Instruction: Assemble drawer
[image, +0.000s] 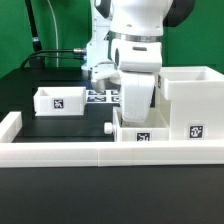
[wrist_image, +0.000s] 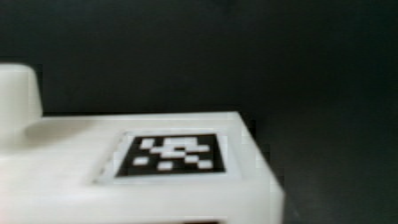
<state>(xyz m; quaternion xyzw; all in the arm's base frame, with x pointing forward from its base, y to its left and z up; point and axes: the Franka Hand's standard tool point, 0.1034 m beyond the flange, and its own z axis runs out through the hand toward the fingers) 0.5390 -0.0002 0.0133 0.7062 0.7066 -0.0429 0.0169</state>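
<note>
The large white drawer housing (image: 190, 95) stands at the exterior view's right, with a tag on its front. A small white tray (image: 140, 130) with a tag sits beside it against the front rail. My gripper (image: 135, 106) is straight down on this tray. Its fingertips are hidden by the tray and appear shut on its wall. In the wrist view the tray's tagged face (wrist_image: 173, 155) fills the lower part, very close. A second tagged tray (image: 55, 100) lies apart at the exterior view's left.
A white border rail (image: 80, 152) runs along the front and up the left side. The marker board (image: 103, 97) lies behind the arm. A white rounded shape (wrist_image: 15, 92) shows beside the tray in the wrist view; I cannot tell what it is.
</note>
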